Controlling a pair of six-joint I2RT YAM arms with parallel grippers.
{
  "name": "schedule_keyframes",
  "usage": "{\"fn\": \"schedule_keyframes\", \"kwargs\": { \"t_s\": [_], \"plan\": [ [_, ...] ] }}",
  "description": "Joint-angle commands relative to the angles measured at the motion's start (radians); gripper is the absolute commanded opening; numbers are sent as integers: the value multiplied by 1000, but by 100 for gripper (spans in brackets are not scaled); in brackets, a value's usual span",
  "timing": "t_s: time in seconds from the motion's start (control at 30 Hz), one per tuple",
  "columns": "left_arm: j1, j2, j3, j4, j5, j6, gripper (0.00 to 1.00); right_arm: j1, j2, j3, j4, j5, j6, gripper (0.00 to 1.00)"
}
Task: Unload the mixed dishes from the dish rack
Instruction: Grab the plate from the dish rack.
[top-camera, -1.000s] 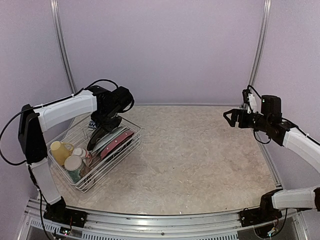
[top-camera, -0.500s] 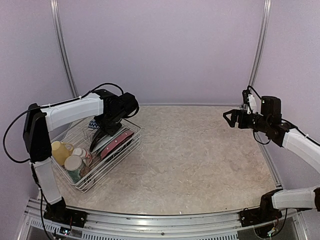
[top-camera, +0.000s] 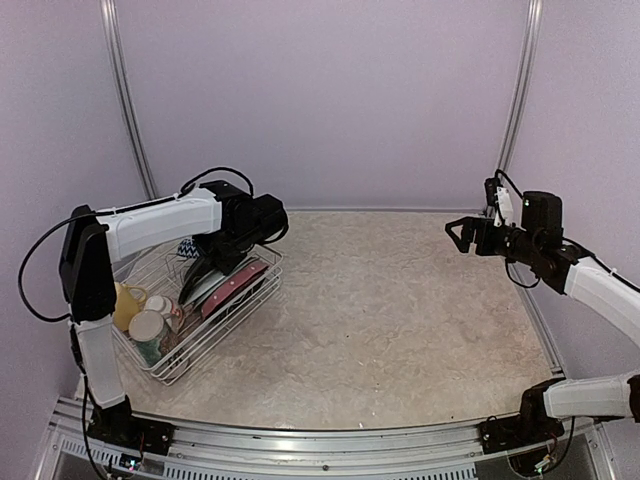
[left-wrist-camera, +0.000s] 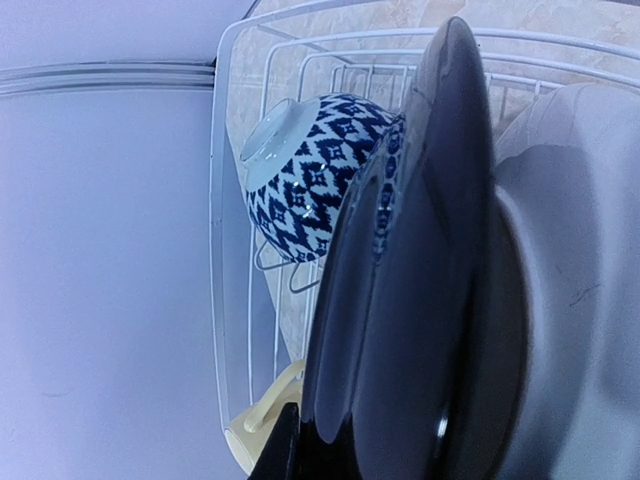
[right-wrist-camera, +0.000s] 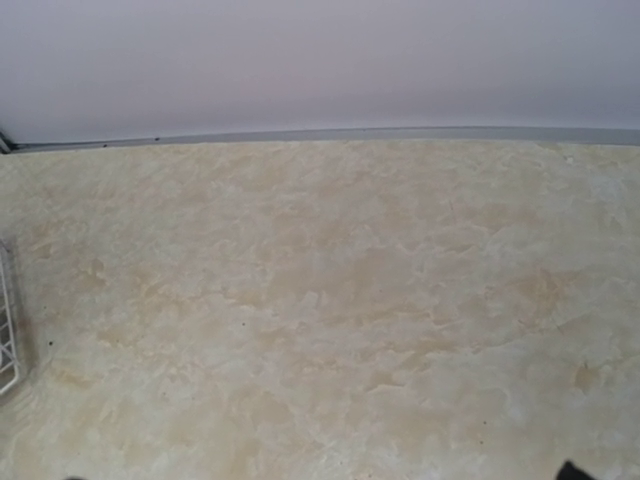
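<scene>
The white wire dish rack (top-camera: 232, 335) stands at the left of the table. It holds upright plates: a dark glossy plate (top-camera: 197, 278), a pale plate (top-camera: 222, 275) and a pink-red plate (top-camera: 238, 285). My left gripper (top-camera: 222, 255) reaches into the rack and is shut on the dark plate's rim. In the left wrist view the dark plate (left-wrist-camera: 420, 300) fills the middle, with one finger (left-wrist-camera: 275, 450) at its lower edge. A blue-and-white patterned bowl (left-wrist-camera: 310, 175) lies behind it. My right gripper (top-camera: 455, 234) hovers open and empty at the right.
A yellow mug (top-camera: 120, 302), a cream floral mug (top-camera: 150, 330) and a green-and-white mug (top-camera: 162, 305) sit in the rack's near end. The yellow mug (left-wrist-camera: 265, 420) also shows below the dark plate. The beige marbled tabletop (right-wrist-camera: 330, 300) lies under my right gripper. Walls close in on three sides.
My left arm's wrist has swung to the right over the rack while the gripper stays on the dark plate. The right arm has barely moved.
</scene>
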Motion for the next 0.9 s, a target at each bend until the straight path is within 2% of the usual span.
{"fn": "schedule_keyframes", "kwargs": {
  "t_s": [0.0,0.27,0.5,0.87],
  "plan": [
    [-14,16,54,-114,-151,-102,0,9,5,-25,23,-11,10,100],
    [-40,14,140,-269,-247,-213,0,10,8,-33,32,-10,17,100],
    [-81,13,213,-390,-268,-295,0,14,12,-35,37,-13,23,100],
    [-134,-54,259,-450,-320,-349,0,23,33,-25,42,-17,32,100]
  ]
}}
